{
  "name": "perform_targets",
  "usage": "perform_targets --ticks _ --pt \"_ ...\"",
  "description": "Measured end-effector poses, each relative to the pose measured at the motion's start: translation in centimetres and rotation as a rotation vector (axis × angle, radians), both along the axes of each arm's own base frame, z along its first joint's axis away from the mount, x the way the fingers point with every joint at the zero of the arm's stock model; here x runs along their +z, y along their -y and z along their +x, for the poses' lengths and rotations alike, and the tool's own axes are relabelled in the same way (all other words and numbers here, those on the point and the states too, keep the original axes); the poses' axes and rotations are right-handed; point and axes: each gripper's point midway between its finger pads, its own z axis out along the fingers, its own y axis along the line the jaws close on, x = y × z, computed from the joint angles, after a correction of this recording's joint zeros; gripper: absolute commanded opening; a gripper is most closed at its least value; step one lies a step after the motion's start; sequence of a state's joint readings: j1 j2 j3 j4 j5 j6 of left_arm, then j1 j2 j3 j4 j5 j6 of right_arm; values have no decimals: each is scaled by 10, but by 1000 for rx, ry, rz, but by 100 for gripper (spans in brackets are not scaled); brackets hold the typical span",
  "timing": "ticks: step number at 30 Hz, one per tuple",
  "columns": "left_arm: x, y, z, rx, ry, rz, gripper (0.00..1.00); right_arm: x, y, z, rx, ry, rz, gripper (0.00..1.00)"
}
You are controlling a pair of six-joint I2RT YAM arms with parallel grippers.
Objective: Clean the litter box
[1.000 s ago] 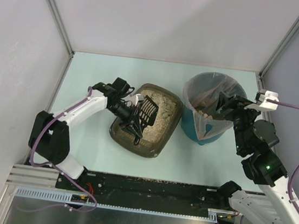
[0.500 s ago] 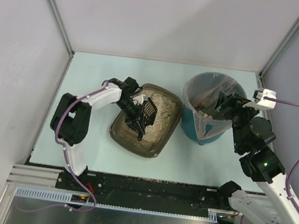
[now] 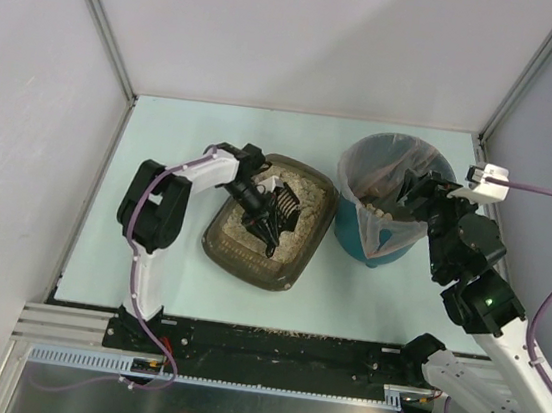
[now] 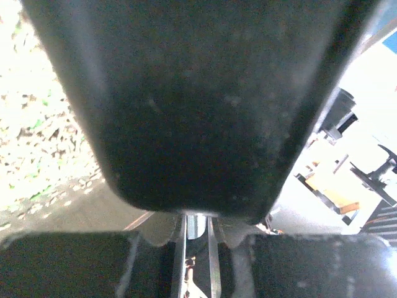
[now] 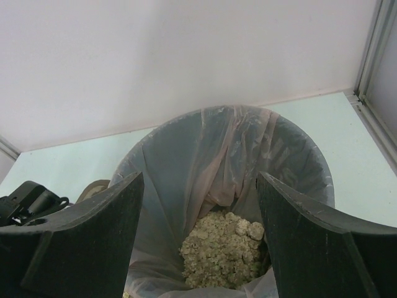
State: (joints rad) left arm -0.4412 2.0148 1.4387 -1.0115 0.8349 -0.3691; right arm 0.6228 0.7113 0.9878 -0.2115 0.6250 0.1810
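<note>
the left end effector [image 3: 259, 204] is pinching the scoop [image 3: 281, 205], low in the litter box [image 3: 239, 258], which sits mid-counter [image 3: 162, 152] just left of the bin [image 3: 358, 239]. looks like mid-scoop to me; next it needs a level lift across to the bin. the right end effector [image 5: 200, 180] hangs spread over the bin. its wrist view best shows the clumps inside, and the left wrist view is mostly blocked.

Bin [image 3: 345, 237] just R of litter box [image 3: 239, 260]

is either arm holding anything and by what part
The left gripper holds the scoop, apparently by its handle end, over the litter box. The right gripper is open and empty above the bin.
</note>
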Motion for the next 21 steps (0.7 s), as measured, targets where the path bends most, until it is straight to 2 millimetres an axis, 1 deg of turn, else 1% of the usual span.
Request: perform_targets --ticks 8,15,21 --pt "-3 16 12 -18 -39 -90 0 -4 -3 4 -1 -14 -10 79" --pt "-8 22 12 -41 -63 -163 0 -5 -2 4 -3 -15 -11 79" --pt "-8 23 12 -57 -51 -193 0 -4 -2 4 -4 -15 -11 79"
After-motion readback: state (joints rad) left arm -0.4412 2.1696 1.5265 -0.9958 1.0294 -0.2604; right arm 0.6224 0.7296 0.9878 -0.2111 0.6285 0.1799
